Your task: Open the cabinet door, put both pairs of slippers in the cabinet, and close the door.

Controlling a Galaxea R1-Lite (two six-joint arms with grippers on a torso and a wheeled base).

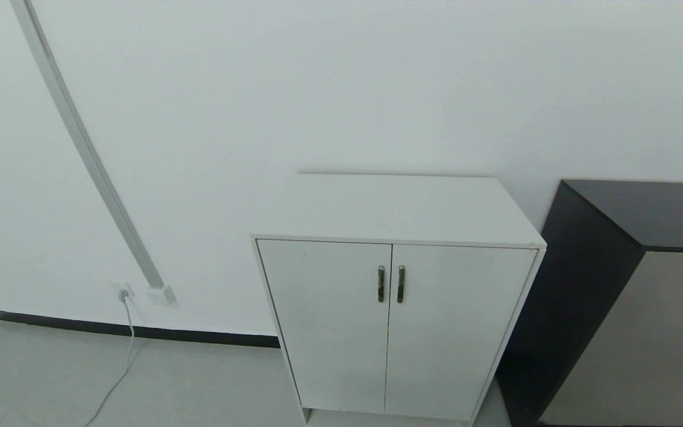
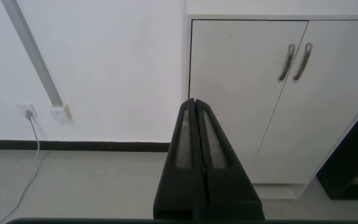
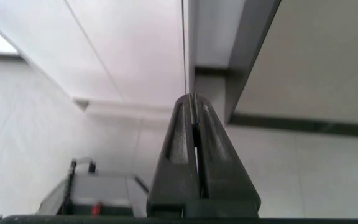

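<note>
The cabinet [image 1: 401, 207] stands on the floor against the far wall, right of centre. Both doors are shut, fronts facing you. Two slim metal handles [image 1: 381, 284] sit just beside each other at the centre seam, long axis vertical. Expect stiff, light panels, likely hinged at the outer edges. The smooth bars may slip, so pinch mid-bar. Your left tool [image 2: 195, 102] is pressed together and empty, and the right tool [image 3: 193, 98] is the same.

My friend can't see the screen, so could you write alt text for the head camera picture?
A white two-door cabinet stands shut against a white wall, its two metal handles side by side at the middle. A dark cabinet stands to its right; to its left, a cord hangs from a wall socket to the floor.
</note>
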